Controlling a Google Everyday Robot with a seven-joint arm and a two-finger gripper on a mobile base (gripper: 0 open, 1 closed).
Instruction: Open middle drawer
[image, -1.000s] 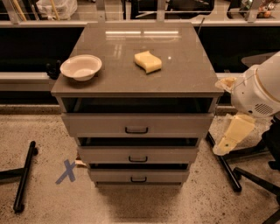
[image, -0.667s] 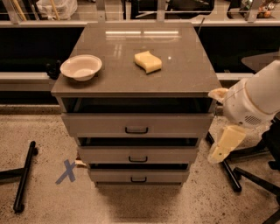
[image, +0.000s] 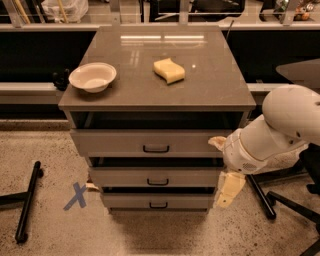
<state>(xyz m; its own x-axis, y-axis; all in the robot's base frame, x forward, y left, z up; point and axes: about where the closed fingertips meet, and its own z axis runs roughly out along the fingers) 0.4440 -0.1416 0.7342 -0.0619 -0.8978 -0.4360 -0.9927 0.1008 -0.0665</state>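
Note:
The grey cabinet (image: 150, 95) has three flat-fronted drawers. The middle drawer (image: 125, 177) is the central one, with a small black bar handle (image: 158, 182) at its middle. A dark gap shows above its front. My gripper (image: 220, 173) is at the cabinet's right front corner, level with the middle drawer and to the right of the handle. It is open and empty, with one cream finger (image: 230, 188) pointing down and the other finger's tip (image: 218, 142) by the top drawer's right end. It does not touch the handle.
A white bowl (image: 92, 76) and a yellow sponge (image: 169, 70) sit on the cabinet top. The top drawer (image: 115, 143) and bottom drawer (image: 130, 201) flank the middle one. A blue X (image: 76, 196) marks the floor at left. Black chair legs (image: 27, 202) lie at left and right (image: 260, 197).
My arm has swung left and down, bringing the gripper from right of the cabinet to its right front corner. The drawers, bowl and sponge have not moved.

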